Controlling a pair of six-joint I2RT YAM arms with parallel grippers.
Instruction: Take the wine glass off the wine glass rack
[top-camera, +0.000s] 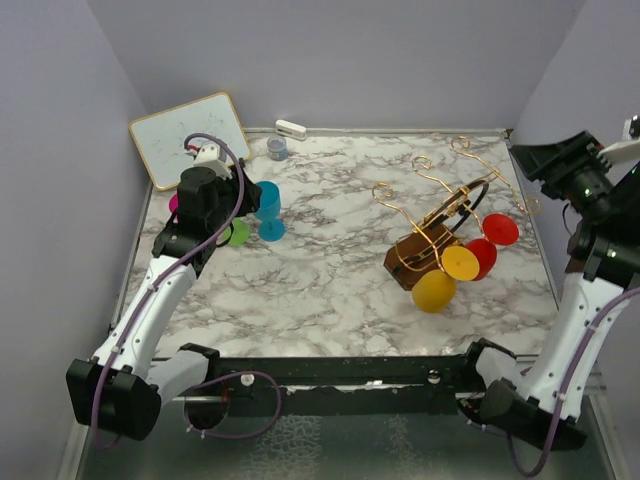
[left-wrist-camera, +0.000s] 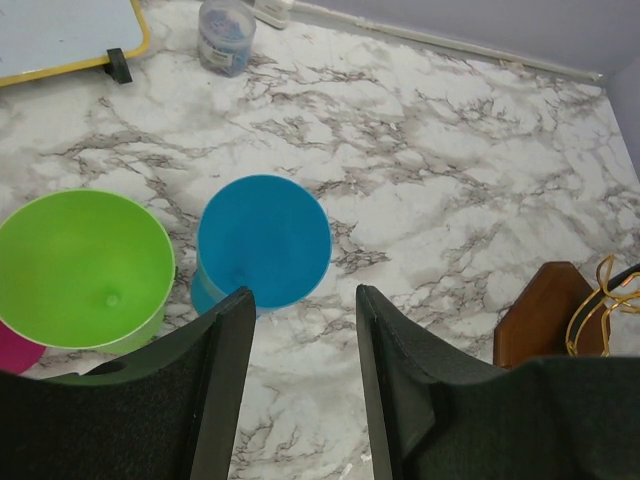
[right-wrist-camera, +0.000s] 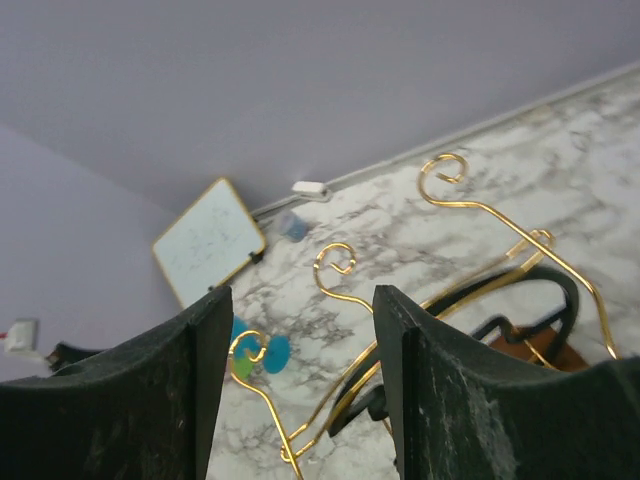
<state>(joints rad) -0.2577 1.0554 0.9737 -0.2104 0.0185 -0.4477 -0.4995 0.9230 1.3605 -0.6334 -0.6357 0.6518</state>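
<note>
The wine glass rack (top-camera: 415, 252) has a dark brown base and gold wire arms; it stands right of centre. A yellow wine glass (top-camera: 434, 290) and a red wine glass (top-camera: 500, 229) hang on its near side. A blue wine glass (top-camera: 268, 210) stands upright on the table at the left, with a green one (top-camera: 237, 232) and a pink one (top-camera: 175, 203) beside it. My left gripper (top-camera: 228, 205) hovers over them, open and empty (left-wrist-camera: 300, 300), just short of the blue glass (left-wrist-camera: 264, 238). My right gripper (top-camera: 530, 160) is raised at the far right, open and empty (right-wrist-camera: 300, 300), above the rack's wire hooks (right-wrist-camera: 480, 210).
A whiteboard (top-camera: 190, 138) leans at the back left. A small jar (top-camera: 277, 148) and a white object (top-camera: 291, 129) sit by the back edge. The rack's brown base shows at the right of the left wrist view (left-wrist-camera: 540, 315). Walls close in on three sides.
</note>
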